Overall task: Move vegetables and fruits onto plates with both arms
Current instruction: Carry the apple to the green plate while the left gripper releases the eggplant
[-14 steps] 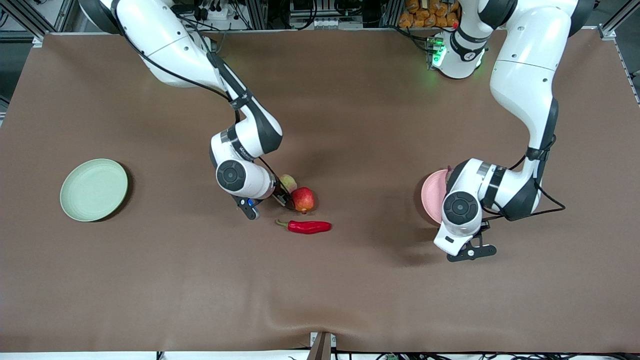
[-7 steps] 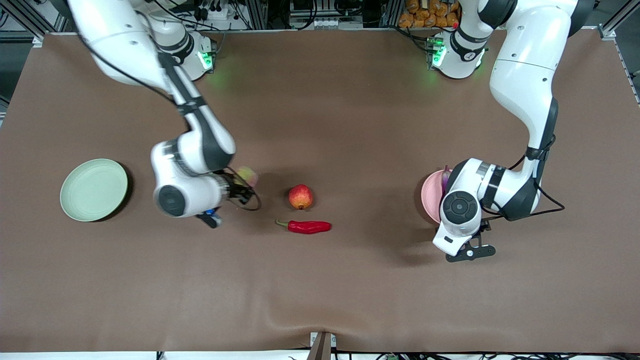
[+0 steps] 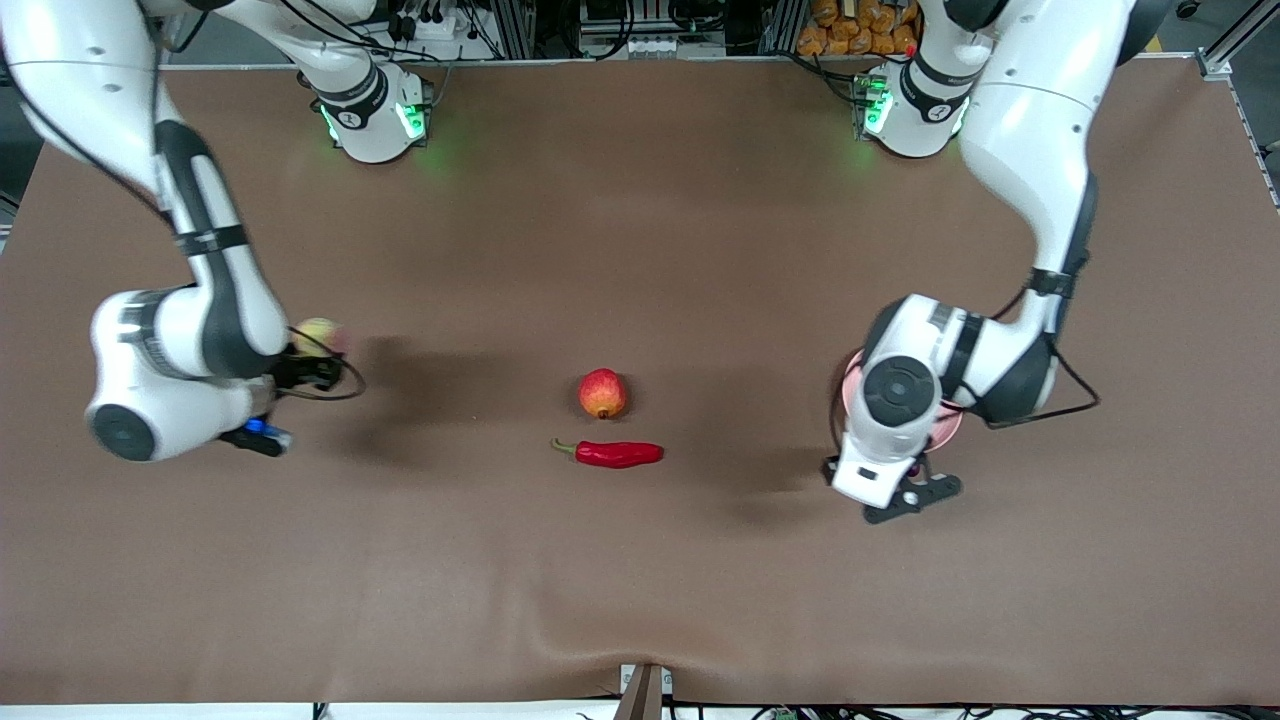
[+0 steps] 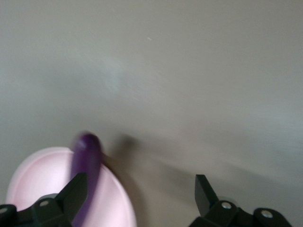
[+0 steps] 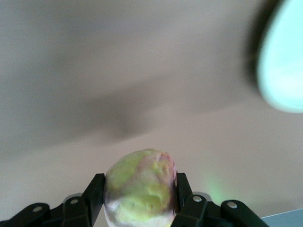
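1. A wide brown surface (image 3: 700,250) carries everything; two white robot arms reach over it from their bases.
2. The right arm (image 3: 190,300) is up in the air toward its own end of the surface. The right gripper (image 5: 137,201) has its jaws clamped on the yellow-green fruit (image 5: 139,187), which bulges out between them.
3. The left arm (image 3: 1030,200) bends down toward its end of the surface. The left gripper (image 4: 142,198) has its jaws spread wide apart and empty, hanging just above the pink plate (image 4: 42,179).
4. The green plate (image 5: 284,61) shows only in the right wrist view, as a pale blurred disc well ahead of the jaws and off to one side. In my judgement this is the relation that matters next: the held fruit has to travel to above that plate before it is let go.
5. The purple eggplant (image 4: 87,165) lies on the pink plate, its long axis running straight out from the jaws, beside one finger and one end overhanging the rim.
6. The red chili (image 3: 615,453) lies on the surface between the two grippers, its long axis pointing from one arm's end to the other's, green stem toward the right arm.
7. The red-orange fruit (image 3: 603,393) sits just beside the chili; the empty left gripper looks the better placed to fetch it.
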